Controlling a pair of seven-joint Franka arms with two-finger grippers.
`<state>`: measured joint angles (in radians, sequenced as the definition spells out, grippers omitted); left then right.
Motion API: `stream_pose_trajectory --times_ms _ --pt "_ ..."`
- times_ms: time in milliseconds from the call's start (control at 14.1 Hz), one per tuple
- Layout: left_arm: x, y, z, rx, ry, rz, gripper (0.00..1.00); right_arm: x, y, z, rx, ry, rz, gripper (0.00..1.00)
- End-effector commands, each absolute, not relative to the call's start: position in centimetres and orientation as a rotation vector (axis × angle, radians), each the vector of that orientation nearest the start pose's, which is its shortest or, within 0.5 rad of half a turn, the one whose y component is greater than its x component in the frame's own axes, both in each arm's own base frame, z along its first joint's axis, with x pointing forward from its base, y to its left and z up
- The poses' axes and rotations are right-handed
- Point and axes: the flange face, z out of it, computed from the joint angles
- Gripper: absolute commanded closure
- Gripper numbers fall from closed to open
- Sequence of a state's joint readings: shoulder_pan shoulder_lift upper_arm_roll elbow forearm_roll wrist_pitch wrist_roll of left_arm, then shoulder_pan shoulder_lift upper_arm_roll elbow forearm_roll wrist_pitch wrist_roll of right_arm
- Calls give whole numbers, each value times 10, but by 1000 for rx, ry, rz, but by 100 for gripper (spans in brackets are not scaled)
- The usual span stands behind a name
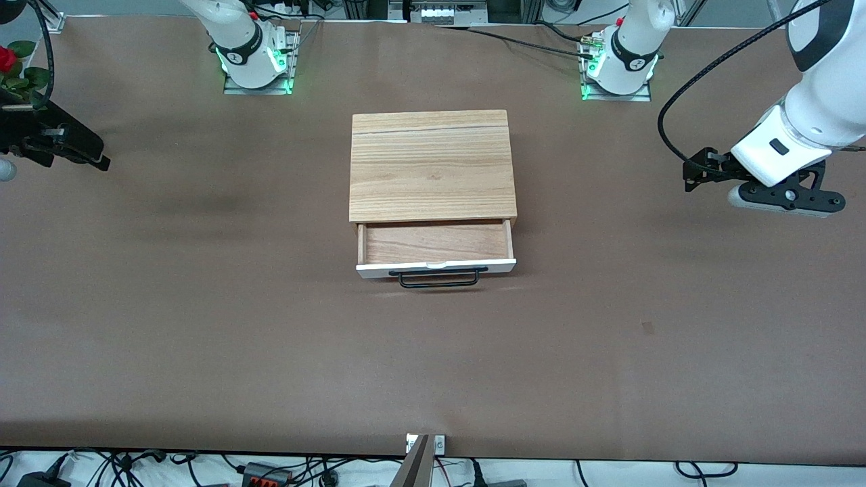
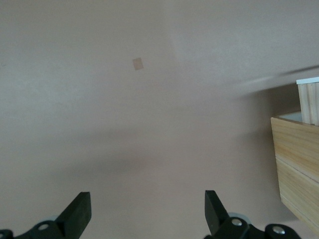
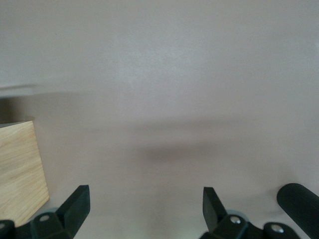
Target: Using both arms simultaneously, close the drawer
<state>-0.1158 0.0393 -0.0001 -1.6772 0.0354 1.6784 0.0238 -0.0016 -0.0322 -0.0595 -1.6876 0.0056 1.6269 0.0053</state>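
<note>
A box with a wood-grain top [image 1: 430,164] stands in the middle of the table. Its drawer [image 1: 434,243] is pulled partly out toward the front camera, showing the light wood inside, a white front panel [image 1: 436,266] and a black wire handle [image 1: 440,279]. My left gripper [image 1: 691,177] hangs open and empty over bare table at the left arm's end, well apart from the box. My right gripper [image 1: 100,159] hangs open and empty at the right arm's end. The left wrist view shows open fingers [image 2: 79,209] and the box's side [image 2: 298,164]. The right wrist view shows open fingers [image 3: 77,204] and a box corner [image 3: 20,174].
A red flower with green leaves [image 1: 10,64] sits at the right arm's end of the table. A small tan mark [image 1: 647,328] lies on the brown tabletop; it also shows in the left wrist view [image 2: 137,63]. Cables run along the table's front edge [image 1: 270,454].
</note>
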Motion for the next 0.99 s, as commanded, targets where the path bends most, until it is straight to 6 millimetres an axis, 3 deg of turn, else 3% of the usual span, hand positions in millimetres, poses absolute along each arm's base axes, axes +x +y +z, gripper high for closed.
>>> stream_pose_trajectory --times_ms 0,142,283,425,567,709,780,921 --pt "577 -72 560 -3109 233 72 0 543 -31 594 -3121 116 52 0" --pt "590 -80 551 -3145 234 81 0 547 -16 587 -3123 67 72 0" --pt "616 -85 554 -3167 226 42 0 557 32 562 -3126 -67 144 0" --pt "628 -88 541 -3165 230 61 0 566 65 550 -3118 -126 113 0" --pt "639 -102 509 -3180 249 125 0 584 84 533 -3028 -115 36 0" --pt "667 -120 467 -3224 252 116 0 605 98 499 -2943 -73 20 0" --pt "679 -143 438 -3228 290 100 0 616 109 485 -2921 -67 -22 0" --pt "691 -181 407 -3225 356 45 0 635 138 455 -2914 -90 -138 0"
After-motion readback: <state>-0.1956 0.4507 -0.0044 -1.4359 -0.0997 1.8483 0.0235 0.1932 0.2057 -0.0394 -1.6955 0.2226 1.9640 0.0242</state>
